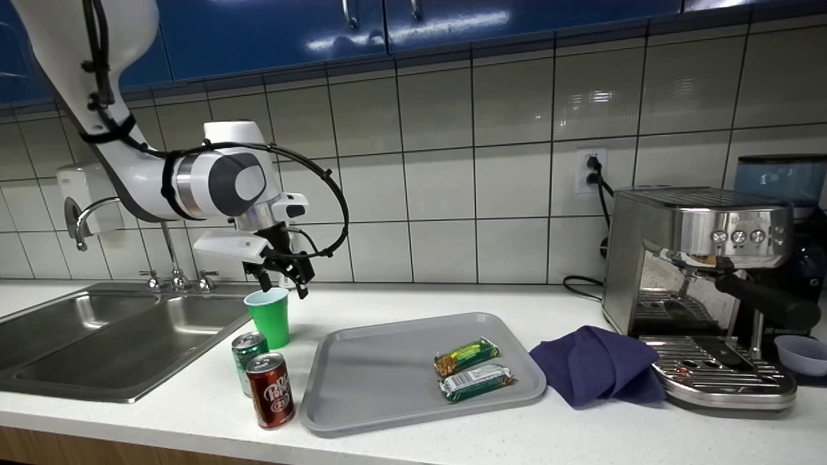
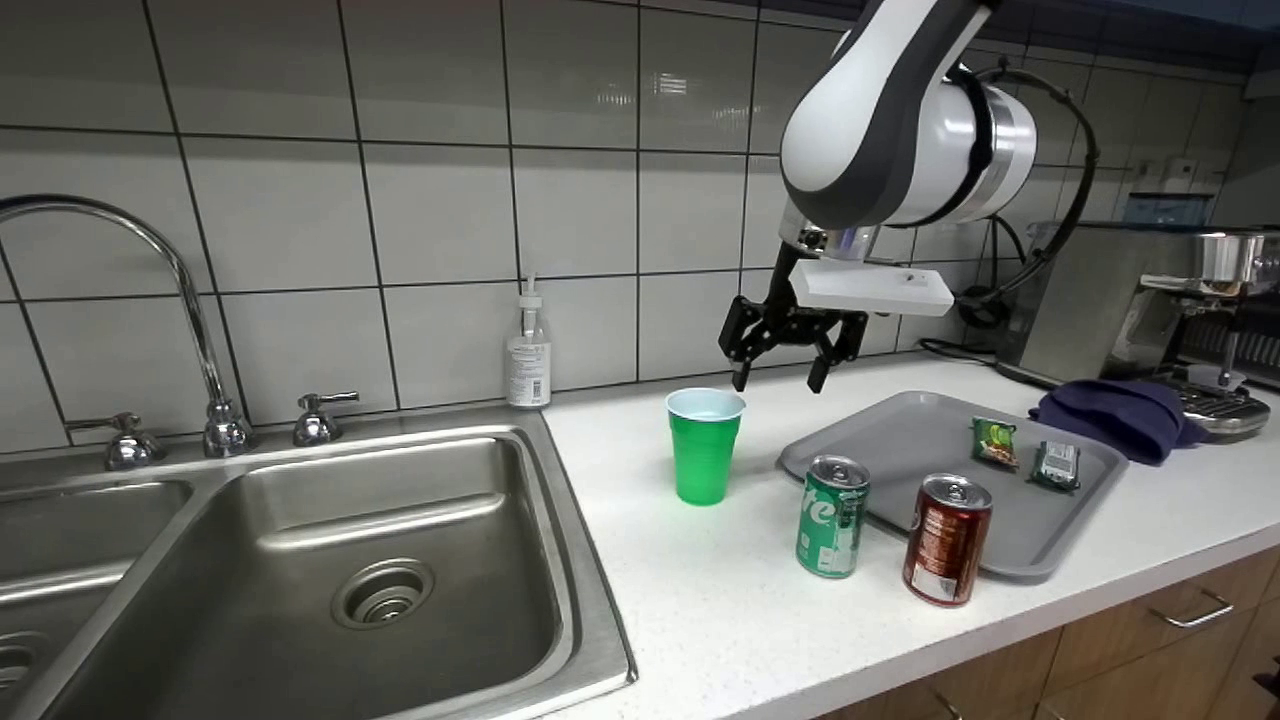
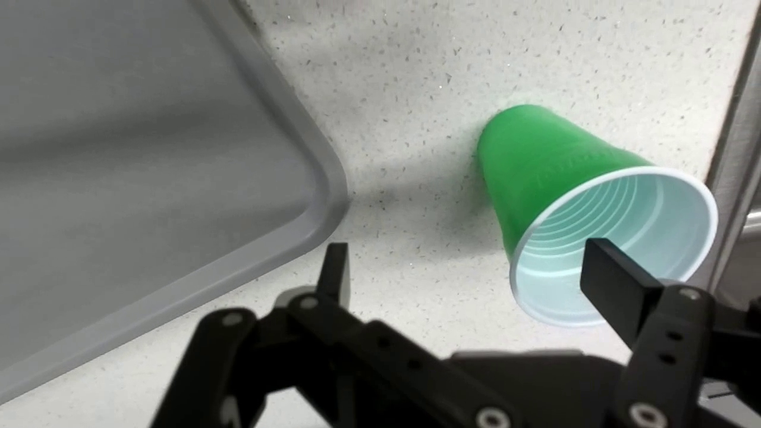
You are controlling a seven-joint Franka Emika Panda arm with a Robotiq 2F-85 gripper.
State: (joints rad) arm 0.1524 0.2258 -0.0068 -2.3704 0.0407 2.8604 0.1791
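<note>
Gripper (image 2: 779,385), spread wide and empty, hangs near the green plastic cup (image 2: 703,457) by the countertop (image 2: 660,610) edge at the sink (image 2: 575,540); we judge this an approach, calling for centering.

Open room separates the green cup (image 2: 703,452) from the tray (image 2: 900,425).

Seen in an exterior view, a tray (image 1: 381,368) sits on a tabletop (image 1: 465,440), two snack bars (image 1: 477,382) side by side on its right half. To the tray's left stand a cup (image 1: 270,320), near its far corner, and two soda cans (image 1: 271,391), toward its front corner, one just beside the edge; a sink (image 1: 148,336) lies farther left of the tray. A cloth (image 1: 597,365) rests just beside the tray's right edge, an espresso machine (image 1: 672,303) farther to the right. The wall (image 1: 439,187) rises behind the tray.
</note>
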